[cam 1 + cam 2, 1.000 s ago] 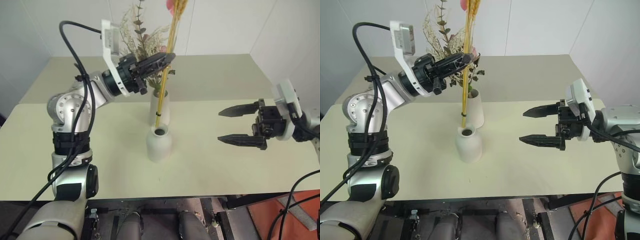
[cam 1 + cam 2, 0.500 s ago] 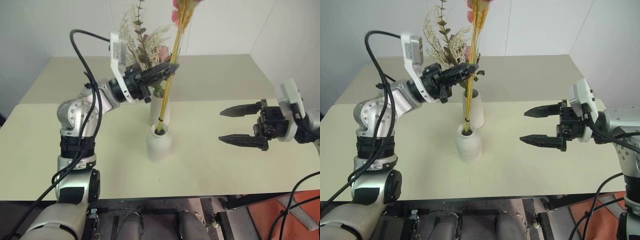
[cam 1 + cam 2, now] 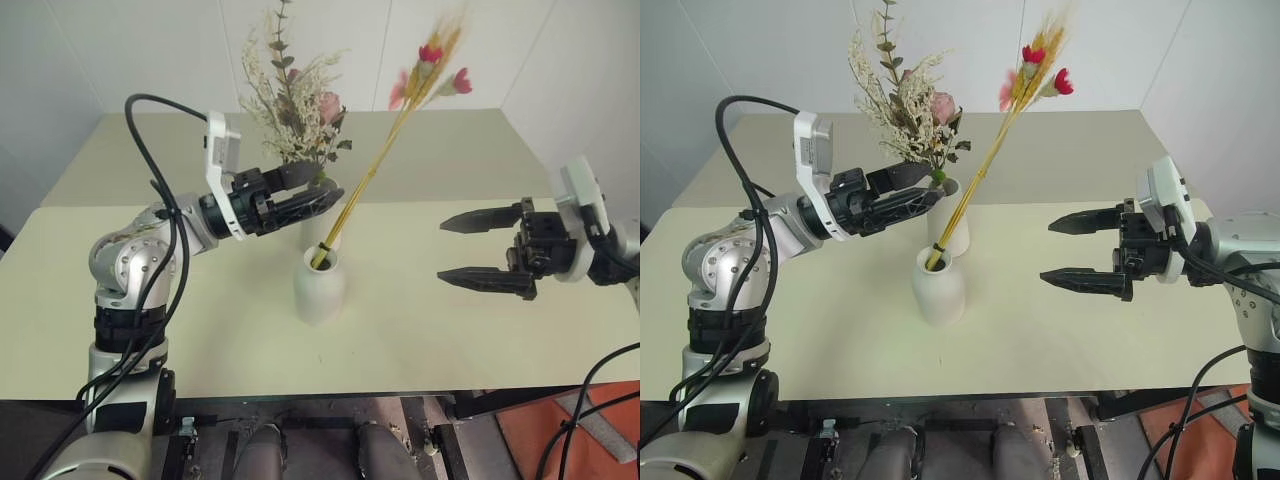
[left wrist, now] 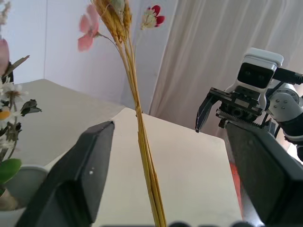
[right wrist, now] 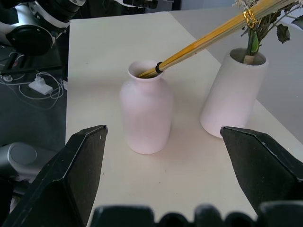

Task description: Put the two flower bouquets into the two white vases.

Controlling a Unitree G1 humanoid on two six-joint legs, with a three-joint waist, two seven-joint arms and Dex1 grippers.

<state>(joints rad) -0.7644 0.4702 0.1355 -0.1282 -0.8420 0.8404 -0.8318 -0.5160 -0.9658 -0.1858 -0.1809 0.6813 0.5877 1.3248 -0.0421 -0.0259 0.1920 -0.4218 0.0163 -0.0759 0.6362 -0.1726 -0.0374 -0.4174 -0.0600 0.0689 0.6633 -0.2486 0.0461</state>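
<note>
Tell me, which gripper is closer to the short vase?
Left. The left gripper hangs open just above and beside the short vase, just left of the yellow stalks; the right gripper sits well off to its other side.

Robotics lab: bare cream worktop (image 3: 420,330) against plain white walls (image 3: 150,50), loose cables (image 5: 40,85) on the floor beside it.

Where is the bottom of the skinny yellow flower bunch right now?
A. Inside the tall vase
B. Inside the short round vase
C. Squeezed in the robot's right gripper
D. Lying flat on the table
B: the yellow-stalked bundle has its lower end in the narrow mouth of the short rounded vase and leans out toward the right, while the tall vase holds the bushy bouquet.
</note>
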